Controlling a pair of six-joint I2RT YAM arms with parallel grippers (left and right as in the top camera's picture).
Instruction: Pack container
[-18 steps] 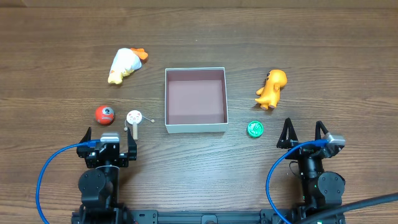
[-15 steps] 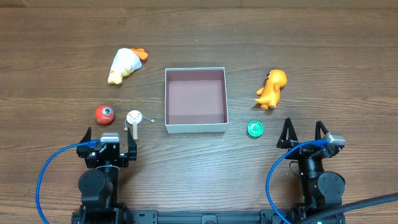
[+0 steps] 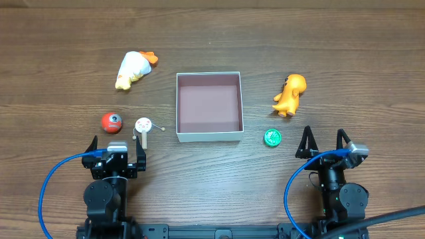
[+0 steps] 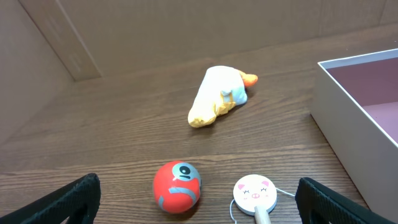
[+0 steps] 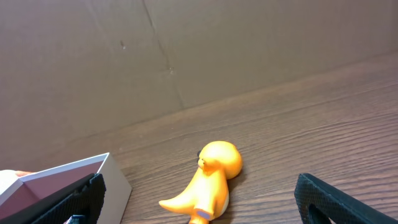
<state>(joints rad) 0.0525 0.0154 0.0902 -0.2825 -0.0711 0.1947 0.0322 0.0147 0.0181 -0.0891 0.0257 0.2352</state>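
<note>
The container (image 3: 208, 135) is a shallow white-walled square box with a pinkish-brown floor, empty, at the table's middle; it also shows in the left wrist view (image 4: 348, 118) and the right wrist view (image 5: 68, 180). Left of it lie a white and yellow plush duck (image 3: 135, 68) (image 4: 219, 94), a red ball (image 3: 112, 122) (image 4: 178, 186) and a white pig-face disc on a wooden stick (image 3: 143, 125) (image 4: 254, 192). Right of it lie an orange dinosaur (image 3: 291, 94) (image 5: 208, 180) and a green disc (image 3: 272, 137). My left gripper (image 3: 116, 144) (image 4: 198, 205) and right gripper (image 3: 324, 140) (image 5: 199, 202) are open and empty near the front edge.
A brown cardboard wall stands behind the table in both wrist views. Blue cables loop beside each arm base at the front edge.
</note>
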